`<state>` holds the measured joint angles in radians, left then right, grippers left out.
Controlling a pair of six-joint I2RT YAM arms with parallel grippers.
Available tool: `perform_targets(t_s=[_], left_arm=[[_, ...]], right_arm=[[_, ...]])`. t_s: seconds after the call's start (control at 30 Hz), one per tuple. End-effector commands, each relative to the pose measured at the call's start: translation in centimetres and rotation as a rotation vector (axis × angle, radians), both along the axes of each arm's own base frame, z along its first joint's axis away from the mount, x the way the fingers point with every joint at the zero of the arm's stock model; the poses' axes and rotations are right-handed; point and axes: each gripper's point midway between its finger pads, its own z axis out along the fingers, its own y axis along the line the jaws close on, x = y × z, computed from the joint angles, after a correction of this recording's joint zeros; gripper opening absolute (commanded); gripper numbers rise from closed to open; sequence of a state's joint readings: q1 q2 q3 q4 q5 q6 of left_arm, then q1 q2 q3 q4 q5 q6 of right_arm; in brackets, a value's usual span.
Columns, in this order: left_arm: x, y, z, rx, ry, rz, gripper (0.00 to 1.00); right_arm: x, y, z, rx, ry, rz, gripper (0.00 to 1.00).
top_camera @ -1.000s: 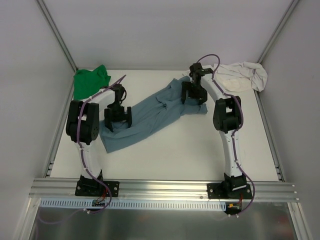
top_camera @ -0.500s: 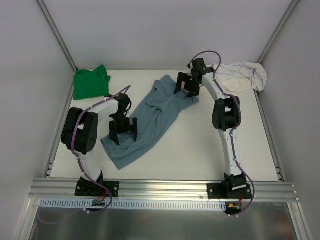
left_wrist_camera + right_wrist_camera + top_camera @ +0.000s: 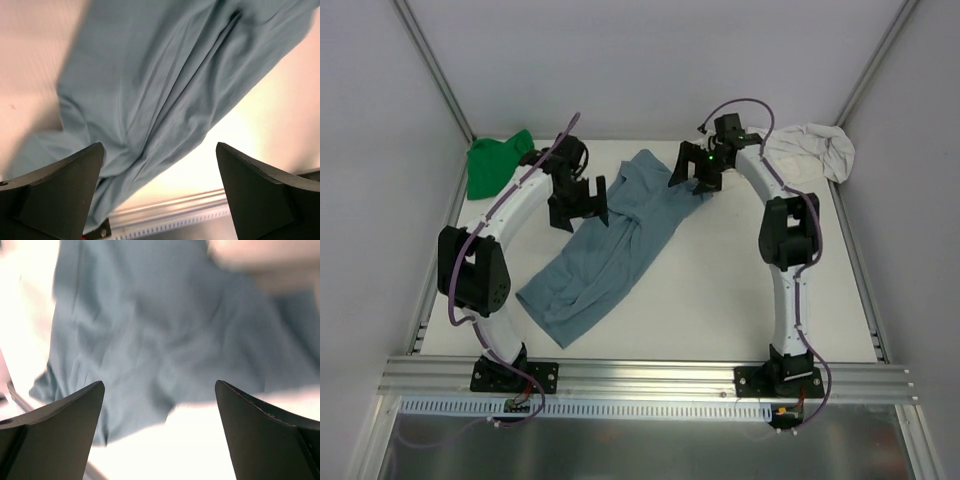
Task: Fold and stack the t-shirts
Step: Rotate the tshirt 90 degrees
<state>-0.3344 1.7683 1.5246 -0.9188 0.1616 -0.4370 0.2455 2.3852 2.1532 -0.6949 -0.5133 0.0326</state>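
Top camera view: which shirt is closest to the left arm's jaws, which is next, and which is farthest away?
1. Blue shirt: directly below them, in the middle.
2. Green shirt: back left corner, a short way off.
3. Cream shirt: back right corner, far across.

Rumpled slate-blue shirt [image 3: 150,340] on white table [image 3: 170,445], dark fingers [image 3: 50,435] spread wide

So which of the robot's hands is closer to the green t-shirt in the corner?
The left. The left hand hangs open over the slate-blue t-shirt, just beside the green t-shirt. The right hand is farther off, nearer the cream t-shirt.
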Motion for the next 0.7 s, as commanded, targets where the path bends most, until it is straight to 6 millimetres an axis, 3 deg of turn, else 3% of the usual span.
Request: perform_targets(t_s=[0.0,0.07,0.1,0.17,0.2,0.27,0.3,0.33,0.4,0.5,0.67], left_arm=[[3.0,0.3,1.6,0.064,-0.106,-0.070,0.98],[5.3,-0.7,2.5,0.035,-0.169,-0.122,0.98],[6.2,-1.2,1.6,0.028,-0.164,-0.140,0.98],[8.6,-2.6,2.7,-0.010,-0.229,-0.179,0.97],[9.3,-3.2,1.2,-0.018,-0.203,-0.194,0.97],[10.8,-5.4,1.8,-0.118,-0.230,-0.252,0.97],[11.7,-6.5,0.3,-0.158,-0.220,-0.271,0.95],[12.2,-7.8,0.8,-0.223,-0.231,-0.298,0.95],[13.0,-8.7,-0.8,-0.249,-0.218,-0.318,0.94],[13.6,-8.8,-2.3,-0.241,-0.205,-0.322,0.95],[12.7,-8.1,-3.0,-0.214,-0.183,-0.322,0.99]], right_arm=[[-4.0,-0.1,10.4,-0.016,-0.185,0.059,1.00],[-7.7,-0.2,11.2,-0.042,-0.154,0.087,0.99],[-9.2,0.3,11.2,-0.074,-0.155,0.111,0.99],[-12.9,0.2,11.6,-0.100,-0.132,0.135,1.00],[-14.2,0.8,11.6,-0.092,-0.115,0.135,0.99],[-16.8,1.7,12.3,-0.059,-0.113,0.154,1.00],[-18.4,1.8,10.5,-0.055,-0.051,0.152,0.99],[-19.6,2.1,9.9,-0.055,-0.026,0.160,0.99],[-22.7,3.0,8.2,-0.051,0.040,0.216,0.99],[-25.8,4.2,6.9,-0.067,0.086,0.306,0.99],[-29.3,6.9,7.0,-0.056,0.121,0.453,0.99]])
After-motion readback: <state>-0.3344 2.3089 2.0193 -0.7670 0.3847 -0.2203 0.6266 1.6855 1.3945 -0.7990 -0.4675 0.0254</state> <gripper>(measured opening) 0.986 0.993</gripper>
